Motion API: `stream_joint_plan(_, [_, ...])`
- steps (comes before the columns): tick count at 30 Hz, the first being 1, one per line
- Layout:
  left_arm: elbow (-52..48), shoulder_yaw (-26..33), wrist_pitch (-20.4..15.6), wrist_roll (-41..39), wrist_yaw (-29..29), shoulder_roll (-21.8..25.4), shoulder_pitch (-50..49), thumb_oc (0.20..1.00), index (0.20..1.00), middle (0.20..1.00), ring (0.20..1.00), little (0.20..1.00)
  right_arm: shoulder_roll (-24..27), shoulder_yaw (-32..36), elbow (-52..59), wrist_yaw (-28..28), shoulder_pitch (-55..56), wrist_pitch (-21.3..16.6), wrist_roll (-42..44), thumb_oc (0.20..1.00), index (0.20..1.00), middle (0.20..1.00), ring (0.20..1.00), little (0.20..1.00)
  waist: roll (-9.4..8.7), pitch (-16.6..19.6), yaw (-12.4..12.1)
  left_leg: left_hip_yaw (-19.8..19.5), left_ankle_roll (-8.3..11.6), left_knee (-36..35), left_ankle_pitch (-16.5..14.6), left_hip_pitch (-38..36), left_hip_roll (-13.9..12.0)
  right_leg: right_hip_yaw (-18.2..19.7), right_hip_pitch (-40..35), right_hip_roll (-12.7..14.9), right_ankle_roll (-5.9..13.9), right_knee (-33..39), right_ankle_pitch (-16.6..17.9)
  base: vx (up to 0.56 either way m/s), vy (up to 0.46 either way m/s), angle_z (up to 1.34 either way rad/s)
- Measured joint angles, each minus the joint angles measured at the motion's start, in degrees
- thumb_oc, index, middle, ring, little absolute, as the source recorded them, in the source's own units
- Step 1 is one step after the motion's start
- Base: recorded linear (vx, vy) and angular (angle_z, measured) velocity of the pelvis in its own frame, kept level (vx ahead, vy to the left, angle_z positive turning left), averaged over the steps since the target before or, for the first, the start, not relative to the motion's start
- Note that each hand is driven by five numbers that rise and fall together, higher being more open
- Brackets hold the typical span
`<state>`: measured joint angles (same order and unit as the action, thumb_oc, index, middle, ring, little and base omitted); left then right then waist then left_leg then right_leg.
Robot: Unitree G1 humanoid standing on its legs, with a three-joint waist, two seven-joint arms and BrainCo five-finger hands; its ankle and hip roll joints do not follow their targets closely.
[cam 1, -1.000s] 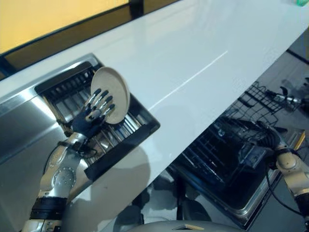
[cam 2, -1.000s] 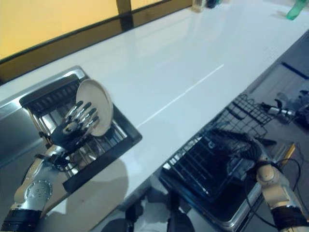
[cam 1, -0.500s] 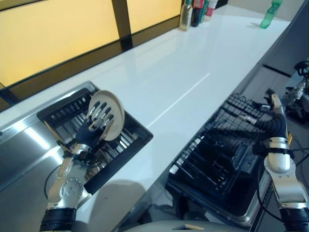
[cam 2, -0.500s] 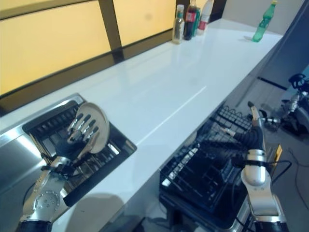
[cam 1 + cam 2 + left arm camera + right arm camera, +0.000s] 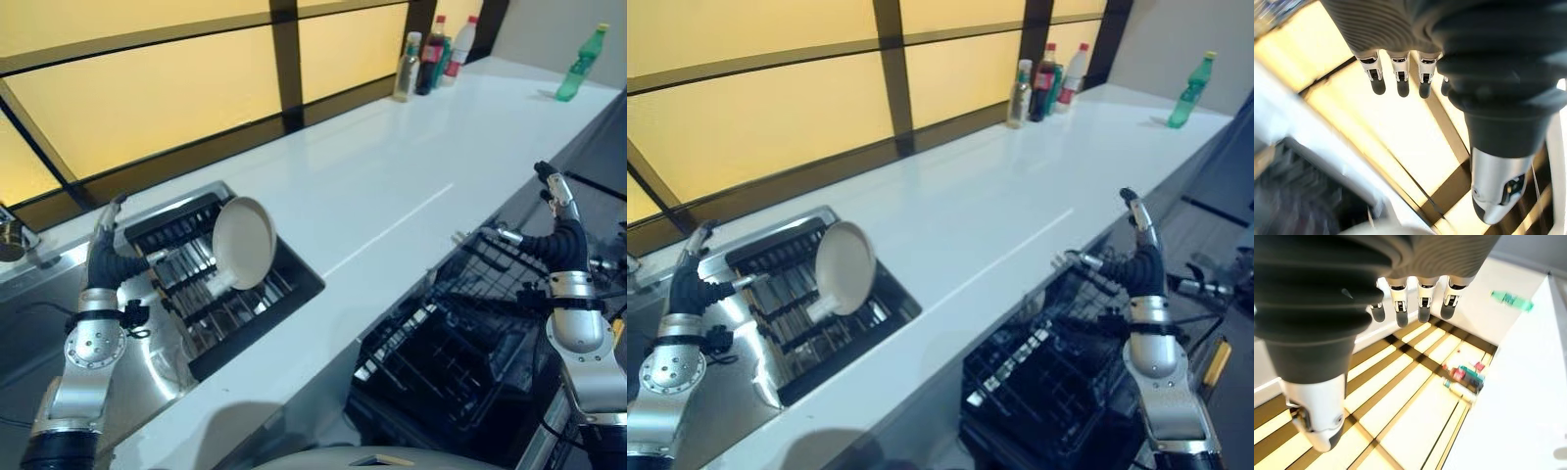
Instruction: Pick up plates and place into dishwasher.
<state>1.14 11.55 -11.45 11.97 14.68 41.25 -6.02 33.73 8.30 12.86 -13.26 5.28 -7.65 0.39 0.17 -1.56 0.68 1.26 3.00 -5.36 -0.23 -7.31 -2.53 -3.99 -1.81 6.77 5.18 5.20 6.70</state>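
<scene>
Plate [image 5: 244, 242], round, cream, on edge in sink rack [image 5: 294, 279], face toward 5 o'clock, lower rim visible in front of bars | dishwasher basket [image 5: 1048, 377] at 4 o'clock, dark, detail unclear | left hand [image 5: 1400, 81] raised, fingers straight, empty | right hand [image 5: 1415, 303] raised, fingers apart, empty

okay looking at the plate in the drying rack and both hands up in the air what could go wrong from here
1. The plate stands on edge in the drying rack, leaning, with neither hand on it. A clumsy approach by the left hand could tip it over or knock it out.
2. The dishwasher rack sits below the counter edge, so carrying the plate across risks clipping that edge.
3. The right hand hovers over the dishwasher rack's wires and could snag them.
</scene>
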Motion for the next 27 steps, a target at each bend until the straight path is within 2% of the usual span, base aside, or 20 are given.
stream_joint_plan(6, [0.7,-1.0,-2.5,17.1,3.8,11.2,0.2,1.000,1.000,1.000,1.000,1.000,1.6,-0.5,0.0,1.9,0.0,1.3,3.3,1.000,1.000,1.000,1.000,1.000,0.57,0.4,0.1,-0.1,0.25,0.0,0.2,0.0,0.4,0.0,-0.1,0.4,0.06,0.0,0.0,0.02,0.067,0.02])
stream_joint_plan(10, [2.4,-6.8,-3.9,25.9,5.8,16.9,3.6,1.000,1.000,1.000,1.000,1.000,3.8,-2.8,-0.1,1.9,-0.1,1.8,4.7,1.000,1.000,1.000,1.000,1.000,1.42,0.9,0.3,0.0,0.25,0.0,0.2,-0.1,0.4,0.1,-0.1,0.5,0.11,0.0,0.0,0.02,0.045,-0.01])
stream_joint_plan(14, [2.6,-12.3,-5.8,28.9,6.9,20.8,7.2,1.000,1.000,1.000,1.000,1.000,5.7,-4.7,-0.3,1.9,-0.6,1.8,6.1,1.000,1.000,1.000,1.000,1.000,2.40,1.2,1.9,0.2,0.22,0.0,0.2,-0.2,0.5,0.2,-0.2,0.5,0.13,0.0,0.0,0.00,0.008,0.00])
stream_joint_plan(18, [2.5,-18.2,-8.1,31.9,7.2,23.0,11.8,1.000,1.000,1.000,1.000,1.000,5.8,-5.9,-0.3,1.8,-0.6,1.8,7.2,1.000,1.000,1.000,1.000,1.000,3.18,1.3,3.6,0.4,0.22,0.0,0.2,-0.3,0.5,0.5,-0.1,0.5,0.16,0.0,0.0,0.04,0.015,-0.03])
stream_joint_plan(24, [3.6,-28.5,-8.3,34.1,7.1,23.4,16.9,1.000,1.000,1.000,1.000,1.000,8.1,-9.3,-0.4,1.8,-0.7,2.0,8.1,1.000,1.000,1.000,1.000,1.000,5.01,0.5,6.1,2.0,0.18,-0.1,0.2,-1.1,0.7,2.1,-0.1,0.5,0.46,0.0,0.2,0.05,0.027,-0.15])
stream_joint_plan(27, [4.4,-29.3,-8.3,34.2,7.1,23.4,17.4,1.000,1.000,1.000,1.000,1.000,8.1,-9.4,-0.4,1.7,-0.6,2.8,8.1,1.000,1.000,1.000,1.000,1.000,5.86,-0.2,7.2,3.1,0.17,-0.1,0.2,-1.4,0.7,3.2,0.2,0.3,0.60,0.0,0.4,0.06,0.041,-0.15])
